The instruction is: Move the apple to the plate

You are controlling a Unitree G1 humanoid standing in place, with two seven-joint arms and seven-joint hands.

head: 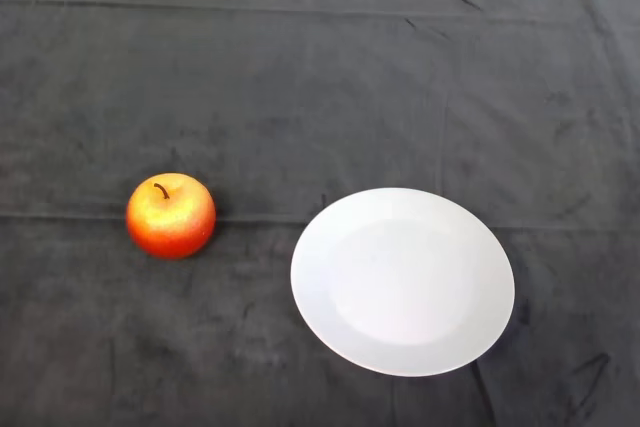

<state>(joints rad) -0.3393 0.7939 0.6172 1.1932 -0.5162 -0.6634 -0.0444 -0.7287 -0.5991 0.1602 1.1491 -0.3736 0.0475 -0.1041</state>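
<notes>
The apple (170,215) sits upright on the dark cloth (300,77), stem up, to the left of the plate (330,312) and a touch farther from the robot than the plate's centre – near it but apart, w/ a strip of bare cloth between the two. The plate is white, round and has nothing on it. No part of the robot shows in the head view, so the state of the fingers can't be told – no arm, no hand anywhere.

Judgement: the task is at its very start, i.e. the reach-and-grasp step hasn't begun; the apple is untouched and off the plate. The next move prob. calls for the left arm to come in on the apple's side of the plate, close round the fruit from above or from its near side, lift it clear of the cloth, carry it right over the plate's rim and set it down approx. mid-plate. Round fruit may roll if released off-centre or dropped – so a low, gentle release
</notes>
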